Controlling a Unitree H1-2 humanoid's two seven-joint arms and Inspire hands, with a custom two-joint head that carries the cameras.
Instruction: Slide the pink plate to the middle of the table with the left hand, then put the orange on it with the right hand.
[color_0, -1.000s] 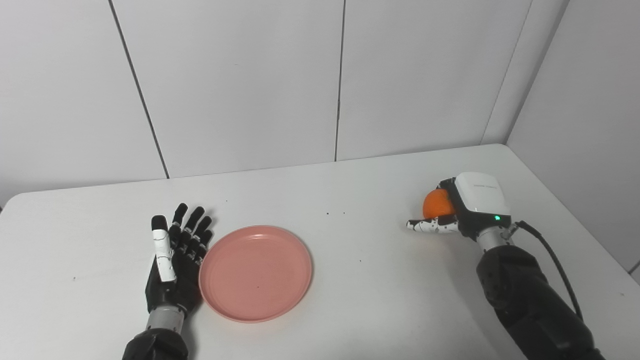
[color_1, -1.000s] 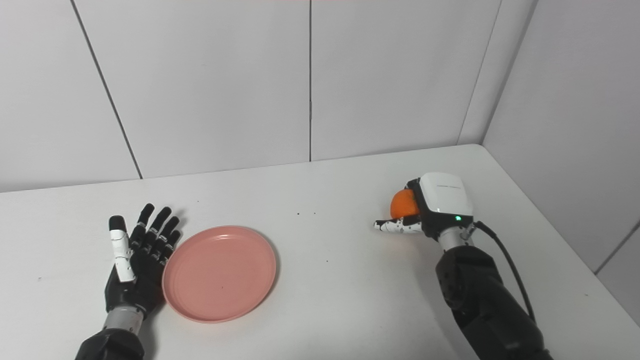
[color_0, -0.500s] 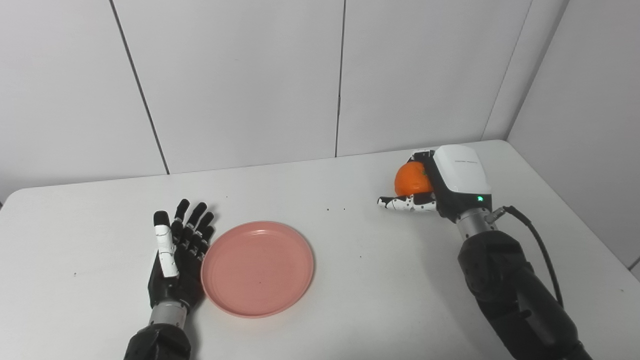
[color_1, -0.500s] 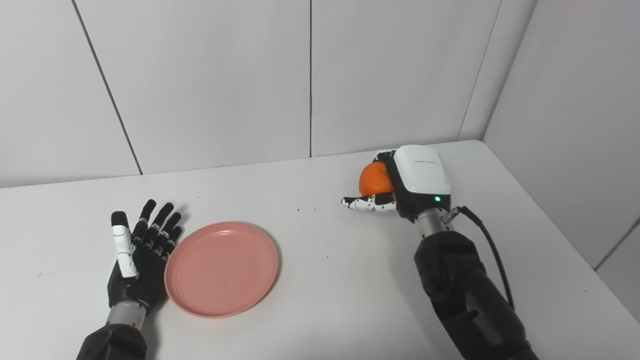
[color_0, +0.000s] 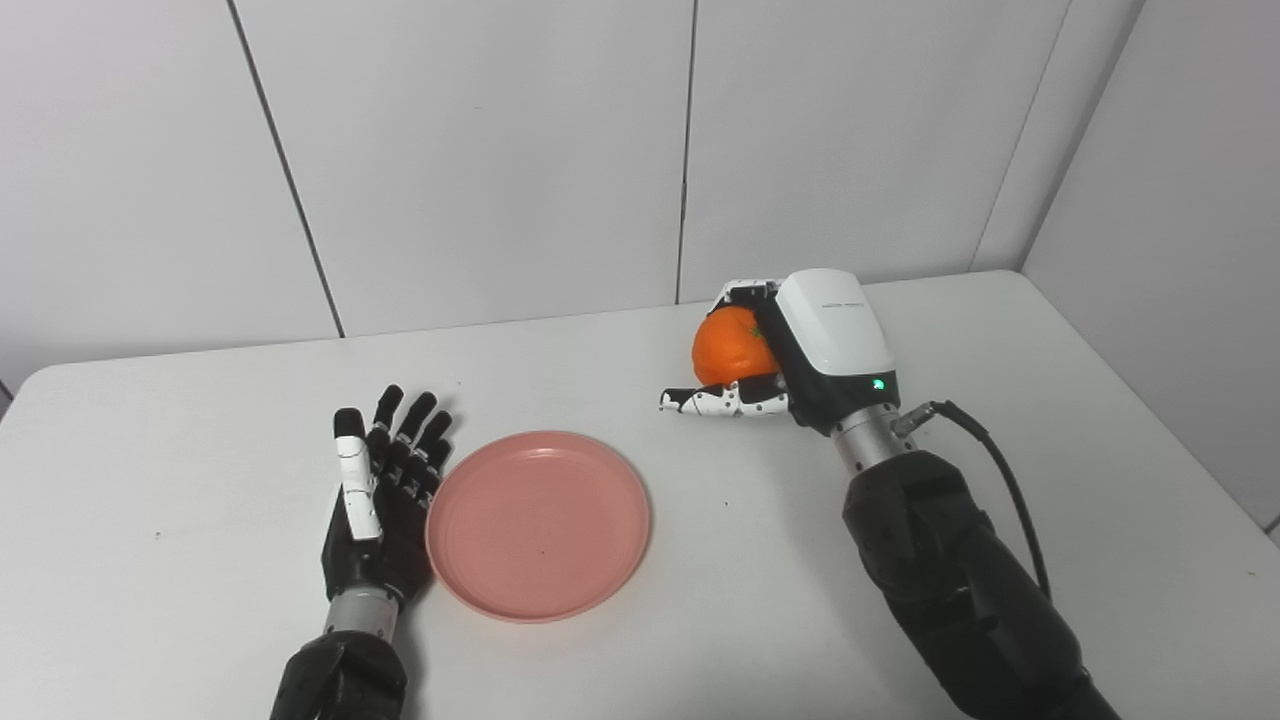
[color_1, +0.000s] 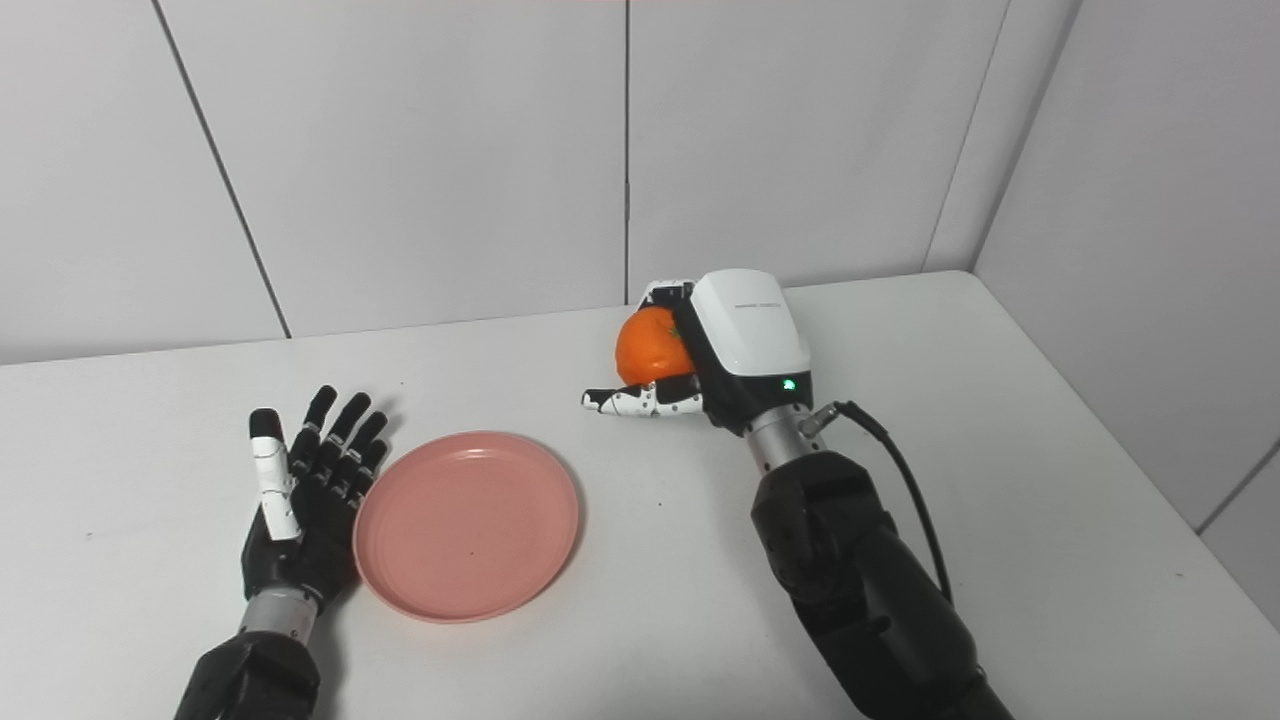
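Note:
The pink plate (color_0: 538, 523) lies flat on the white table (color_0: 170, 450), left of centre. My left hand (color_0: 383, 500) is open, fingers spread, lying against the plate's left rim. My right hand (color_0: 790, 350) is shut on the orange (color_0: 728, 346) and holds it in the air above the table, to the right of and behind the plate. In the right eye view the orange (color_1: 650, 345) sits in the right hand (color_1: 715, 350), and the plate (color_1: 466, 524) is beside the left hand (color_1: 305, 505).
White wall panels stand close behind the table and along its right side (color_0: 1150, 200). A black cable (color_0: 1005, 485) runs along my right forearm.
My right hand lifted the orange off the table at the right and carried it left and up toward the plate. The left hand and plate moved a little to the right; the camera shifted a little.

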